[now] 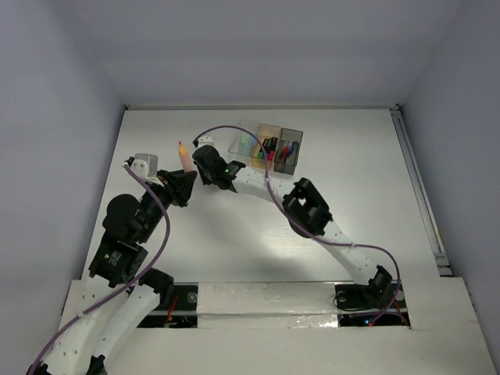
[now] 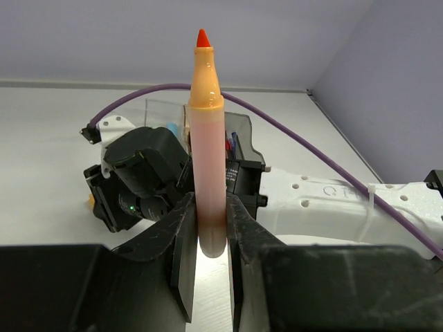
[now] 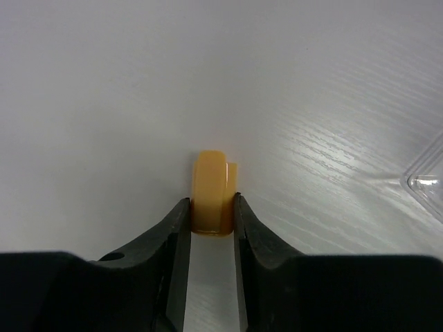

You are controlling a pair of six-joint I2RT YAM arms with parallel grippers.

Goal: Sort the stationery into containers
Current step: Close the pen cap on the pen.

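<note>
My left gripper [image 1: 180, 180] is shut on the lower barrel of an uncapped orange marker [image 1: 183, 157]. In the left wrist view the marker [image 2: 207, 138] stands between the fingers [image 2: 183, 242] with its red tip pointing away. My right gripper [image 1: 205, 162] is just right of the marker, shut on a small orange cap [image 3: 212, 189] held close over the white table. The three containers stand in a row at the back: clear [image 1: 245, 143], tan-orange [image 1: 269, 145] and dark grey [image 1: 290, 148], with several coloured pieces inside.
The right arm's forearm [image 1: 258, 183] and elbow [image 1: 308, 207] run across the middle of the table. A purple cable [image 1: 234, 130] arcs over the containers. A corner of the clear container [image 3: 426, 181] shows at the right of the right wrist view.
</note>
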